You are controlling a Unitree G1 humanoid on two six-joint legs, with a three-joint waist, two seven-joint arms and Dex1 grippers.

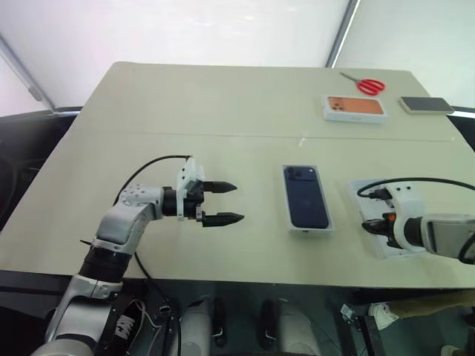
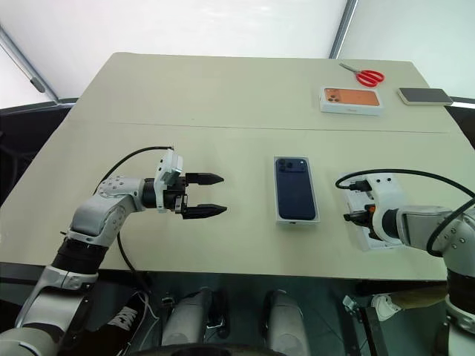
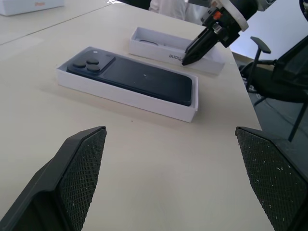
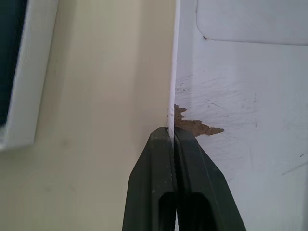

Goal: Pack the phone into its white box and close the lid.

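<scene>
White cardboard is pinched at its edge; the right gripper (image 4: 174, 137) has its fingers closed on the left wall of the lid (image 3: 159, 41), which lies open-side up just right of the white box (image 1: 308, 227); the phone (image 1: 305, 196) already lies in that box. The left gripper (image 1: 223, 202) waits spread wide, left of the box. The thin wall looks liable to bend; lifting slowly before turning it over the box seems wise.

A beige table (image 1: 223, 111) carries everything. Near its front edge, right of the middle, the white box (image 1: 306, 197) lies flat with the phone (image 1: 304, 194) inside. The lid (image 3: 175, 49) rests at the front right corner. Red scissors (image 1: 365, 84), an orange-pictured box (image 1: 355, 108) and a grey phone (image 1: 426, 104) lie near the far right corner.
</scene>
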